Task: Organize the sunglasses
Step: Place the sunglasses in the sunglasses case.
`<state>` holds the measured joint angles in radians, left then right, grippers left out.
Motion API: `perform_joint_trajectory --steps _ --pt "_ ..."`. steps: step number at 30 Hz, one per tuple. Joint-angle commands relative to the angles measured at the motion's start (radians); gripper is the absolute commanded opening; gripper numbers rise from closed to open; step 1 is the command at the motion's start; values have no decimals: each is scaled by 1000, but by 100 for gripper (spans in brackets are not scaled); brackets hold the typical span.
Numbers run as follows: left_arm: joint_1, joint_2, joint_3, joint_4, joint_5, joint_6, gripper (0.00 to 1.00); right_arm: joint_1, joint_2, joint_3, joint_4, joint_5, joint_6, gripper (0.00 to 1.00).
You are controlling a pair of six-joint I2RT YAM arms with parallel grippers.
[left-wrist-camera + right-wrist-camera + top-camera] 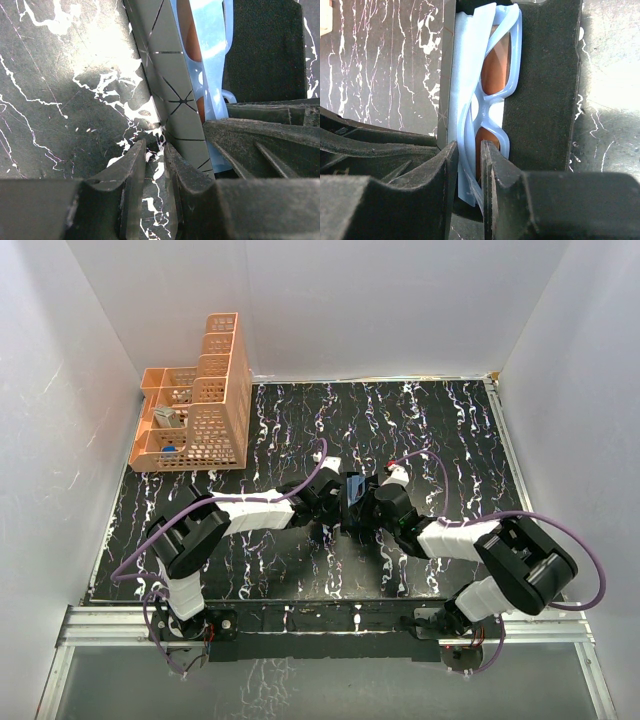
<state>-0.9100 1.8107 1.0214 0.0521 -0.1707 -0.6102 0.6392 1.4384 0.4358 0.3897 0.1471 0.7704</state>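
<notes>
Currently the right gripper (470,147) is seen with narrow jaws set around the near end of the sunglasses (490,100); whether that end is pinched or loose cannot be told. The sunglasses (pale blue frame, orange-brown lenses, folded) are laid inside the open black case (540,90), with the long axis running straight away from this gripper, along the case. A light blue cloth (470,60) is tucked beside them on the left.

The left gripper (155,147) is narrow too, and only tabletop is seen in its gap. The case's grey patterned outer side is just beside it; contact cannot be told. The right arm is judged nearer to the glasses, so any pull-back is judged best taken along that axis.

The case is placed about mid-table (450,440), on a flat, dark marbled surface. An orange organizer (200,410) is set at the back left corner, well apart. White walls (350,310) are seen around.
</notes>
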Motion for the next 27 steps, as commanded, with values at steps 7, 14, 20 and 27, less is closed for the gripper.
perform_joint_trajectory --steps 7,14,20,27 --pt "-6 -1 37 -3 1 2 21 -3 -79 2 -6 25 -57 27" --pt "-8 -4 37 -5 -1 4 20 -6 -120 14 -55 55 -69 28" --pt "-7 0 44 -8 -10 14 20 -38 -164 7 -86 87 -83 22" --pt "-7 24 75 -20 -25 32 20 -100 -117 9 -56 41 -87 17"
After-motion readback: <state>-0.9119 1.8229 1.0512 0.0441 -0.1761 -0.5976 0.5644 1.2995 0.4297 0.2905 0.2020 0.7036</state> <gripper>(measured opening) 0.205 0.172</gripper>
